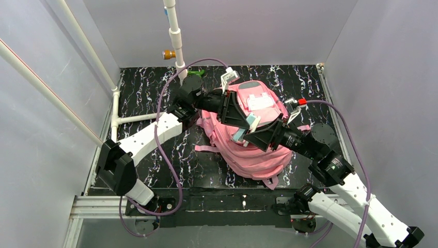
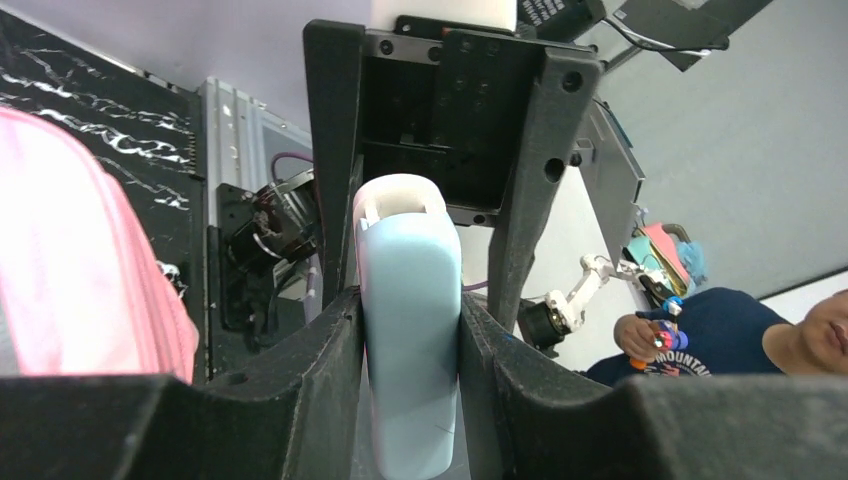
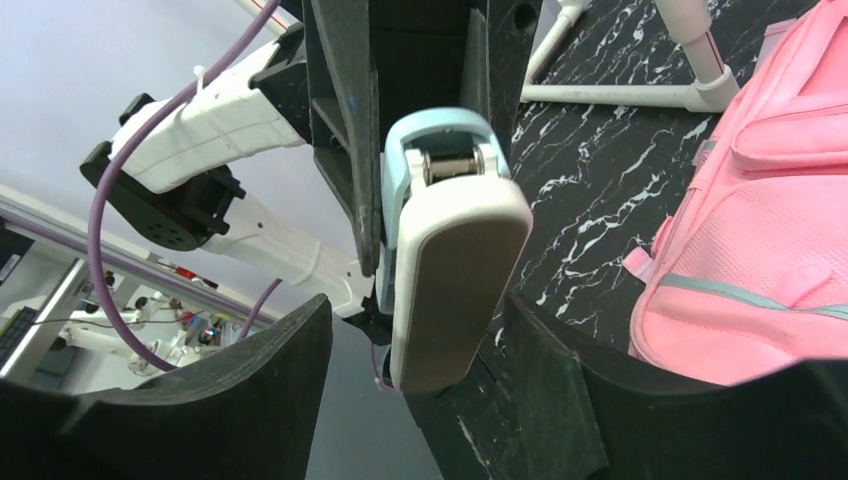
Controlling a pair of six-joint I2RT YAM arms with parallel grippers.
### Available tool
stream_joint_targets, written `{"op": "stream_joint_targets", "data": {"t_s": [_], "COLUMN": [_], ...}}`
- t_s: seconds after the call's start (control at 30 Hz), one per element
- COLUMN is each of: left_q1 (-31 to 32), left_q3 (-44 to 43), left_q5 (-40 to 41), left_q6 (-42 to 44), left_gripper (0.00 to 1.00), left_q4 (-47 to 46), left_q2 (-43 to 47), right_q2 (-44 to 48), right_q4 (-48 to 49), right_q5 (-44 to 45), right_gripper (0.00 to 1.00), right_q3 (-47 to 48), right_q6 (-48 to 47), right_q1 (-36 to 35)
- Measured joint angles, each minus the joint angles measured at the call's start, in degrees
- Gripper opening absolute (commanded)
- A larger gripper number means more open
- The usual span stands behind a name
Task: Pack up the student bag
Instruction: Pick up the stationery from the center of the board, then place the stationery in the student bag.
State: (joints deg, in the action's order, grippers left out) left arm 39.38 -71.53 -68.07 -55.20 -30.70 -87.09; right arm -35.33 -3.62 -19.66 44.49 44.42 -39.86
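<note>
The student bag [image 1: 258, 155], big and pink with a white patch, lies on the black marbled table [image 1: 170, 160]. Both grippers meet above its middle. My left gripper [image 1: 241, 124] is shut on a light blue stapler [image 1: 251, 122], both fingers pressed against its sides; the left wrist view shows the stapler [image 2: 410, 330] upright in the gripper [image 2: 410, 400], with the bag [image 2: 60, 250] at the left. My right gripper [image 1: 254, 135] faces it and is open. In its wrist view the stapler [image 3: 455, 270] hangs between the fingers of the gripper [image 3: 420, 370], a clear gap on the left. The bag [image 3: 770, 230] lies to the right.
A white pipe frame [image 1: 135, 118] runs along the table's left side. An upright pipe [image 1: 175, 36] with an orange fitting [image 1: 169, 53] stands at the back, and a green item [image 1: 196, 73] lies beside its foot. Grey walls close in on three sides.
</note>
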Motion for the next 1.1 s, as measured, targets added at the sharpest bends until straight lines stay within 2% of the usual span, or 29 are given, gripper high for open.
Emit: {"op": "stream_joint_targets", "data": {"t_s": [0.1,0.23,0.3,0.33,0.37,0.43,0.47,0.53,0.67,0.77,1.0,1.07,1.1], "left_q1": [1.11,1.73,1.73,1.75,1.92,2.23,2.38,2.45,0.79,-0.31,0.17,3.17,7.98], "left_q3": [-0.81,-1.55,-1.99,-2.38,-2.71,-3.37,-3.48,-3.48,-3.04,-2.56,-5.31,-5.51,-5.20], "left_q5": [-0.50,-0.98,-1.31,-1.49,-1.46,-1.55,-1.44,-0.85,3.48,9.81,33.05,41.79,49.33], "left_q6": [-0.90,-2.05,-2.25,-2.51,-2.58,-2.91,-2.95,-3.04,-0.28,5.62,24.22,31.65,39.01], "left_gripper": [0.00,0.00,0.00,0.09,0.18,0.46,0.55,0.66,0.71,0.71,0.68,0.70,0.73], "left_q4": [-1.07,-2.32,-2.84,-3.06,-3.28,-3.37,-3.41,-3.48,-2.34,4.76,32.11,37.35,40.54], "left_q2": [-0.74,-1.86,-2.43,-2.78,-3.15,-3.76,-4.00,-4.33,-3.87,-2.64,-1.49,-1.29,-1.07], "right_q2": [1.03,1.90,2.23,2.51,2.80,3.52,3.85,4.46,5.46,5.70,7.41,8.02,8.50], "right_q4": [2.14,2.10,1.92,1.64,1.40,0.52,-0.20,-3.63,-18.29,-29.73,-51.95,-55.01,-55.30], "right_q5": [0.15,1.14,1.95,2.43,2.86,3.52,4.02,5.14,11.39,18.01,33.11,35.74,36.59], "right_gripper": [0.53,0.27,0.09,0.01,0.01,0.01,0.01,0.01,0.01,0.01,0.01,0.01,0.01], "right_q3": [-1.18,-2.16,-2.40,-2.40,-2.43,-2.43,-2.38,-1.73,1.92,5.77,9.79,9.51,8.72], "right_q6": [1.01,1.81,2.47,2.69,2.75,2.86,2.82,2.08,0.90,1.44,10.10,12.76,14.14], "right_q1": [0.00,0.09,0.13,0.15,0.13,0.13,0.13,0.11,0.07,0.07,0.04,-0.02,-0.11]}}
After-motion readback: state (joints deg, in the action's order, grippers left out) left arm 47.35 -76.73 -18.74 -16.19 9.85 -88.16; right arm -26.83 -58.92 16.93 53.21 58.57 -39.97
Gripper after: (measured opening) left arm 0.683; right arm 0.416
